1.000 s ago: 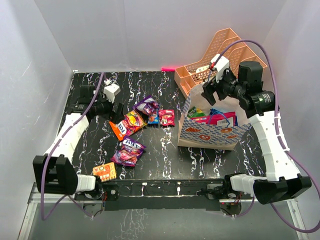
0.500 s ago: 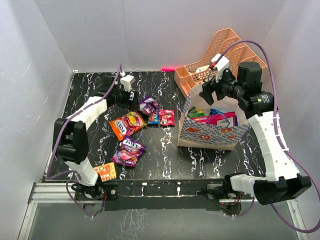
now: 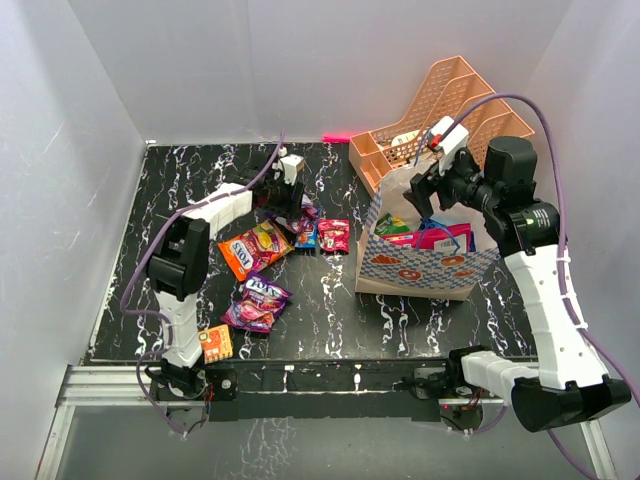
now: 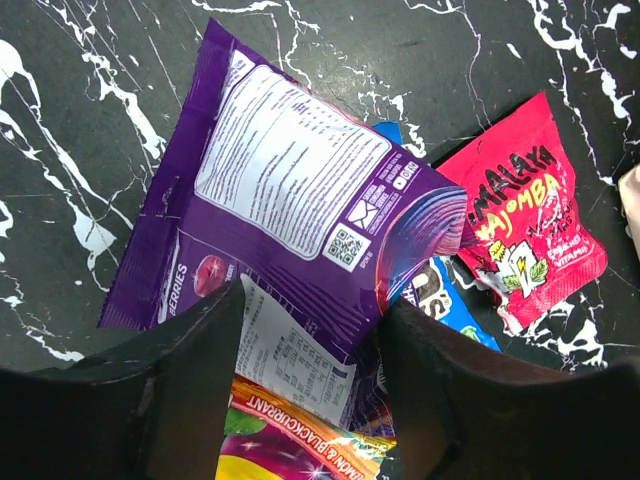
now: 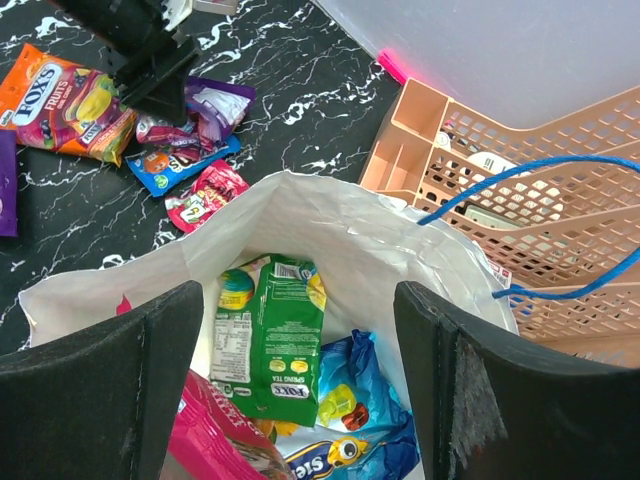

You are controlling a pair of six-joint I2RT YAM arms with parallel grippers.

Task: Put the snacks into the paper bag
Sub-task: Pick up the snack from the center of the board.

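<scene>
Since the purple packet (image 4: 290, 190) is thin glossy foil, I judge it light, slippery and quick to crumple. My pick for the hold is across its flat crimped edge, not the puffy middle. It lies back side up on the table (image 4: 80, 120), overlapping a blue packet (image 4: 445, 300), next to a red packet (image 4: 530, 240).

Left gripper (image 4: 312, 400): jaws spread, straddling its near edge, no pinch visible.

Right gripper (image 5: 297, 300): jaws spread, empty, above the paper bag (image 5: 330, 215); green packet (image 5: 282, 350) inside.

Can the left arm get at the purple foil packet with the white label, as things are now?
Probably yes. The left claw hangs directly over the purple foil packet with its jaws apart. Nothing lies on top of the packet, so the way down looks free.
</scene>
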